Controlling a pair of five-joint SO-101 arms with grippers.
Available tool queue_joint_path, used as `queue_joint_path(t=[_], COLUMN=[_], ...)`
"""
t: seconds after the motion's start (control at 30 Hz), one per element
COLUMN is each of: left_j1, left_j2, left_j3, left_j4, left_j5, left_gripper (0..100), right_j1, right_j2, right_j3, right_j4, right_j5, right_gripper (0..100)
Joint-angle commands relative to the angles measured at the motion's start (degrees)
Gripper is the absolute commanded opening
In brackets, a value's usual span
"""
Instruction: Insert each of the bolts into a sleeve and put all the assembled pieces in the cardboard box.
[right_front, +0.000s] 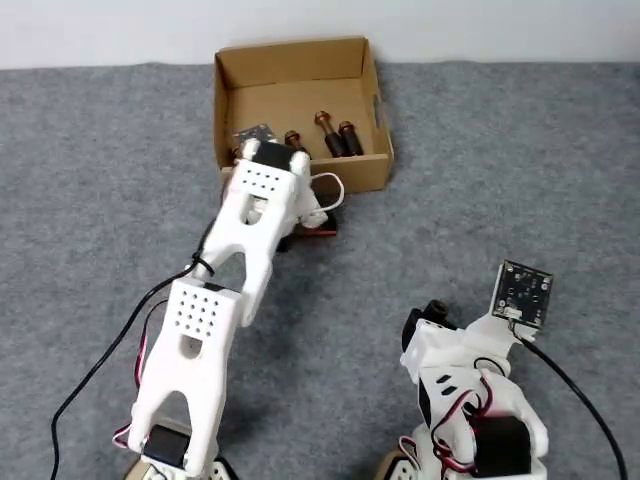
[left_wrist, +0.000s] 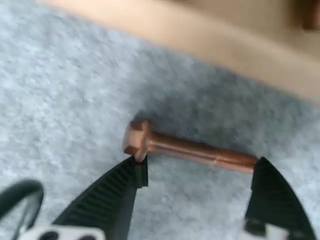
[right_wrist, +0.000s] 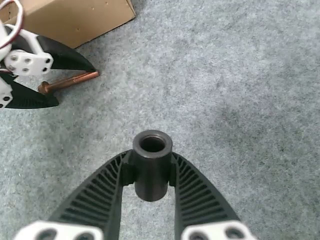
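Left claw (left_wrist: 199, 172): jaws spread wide, gripping nothing. Copper bolt (left_wrist: 192, 150) lies flat on the grey desk (left_wrist: 60, 90), lengthwise between the two fingertips. Its head touches one tip and its far end sits close against the other. The bolt lies near the outer front wall of the cardboard box (right_front: 292, 62).

Right claw (right_wrist: 152, 172): closed on a black sleeve (right_wrist: 151, 150), open bore toward the wrist camera, well apart from the bolt.

Assembled pieces (right_front: 337, 135) lie inside the box.
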Motion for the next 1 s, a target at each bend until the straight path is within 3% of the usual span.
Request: queue_joint_path(t=[0.0, 0.33, 0.97], left_j1=[-4.6, -5.6, -10.2], left_j2=[0.1, -0.4, 0.3], left_j3=[-0.2, -0.7, -1.0], left_j4=[2.3, 2.3, 2.3], left_j5=[0.6, 0.5, 0.5], left_gripper=[28, 9, 9], right_j1=[0.5, 0.4, 0.4], right_j2=[0.0, 0.1, 0.0], right_j3=[-0.4, -0.4, -0.4], right_j4=[-0.5, -0.5, -0.4], right_j5=[0.5, 0.5, 0.5], right_gripper=[0.9, 0.9, 0.9])
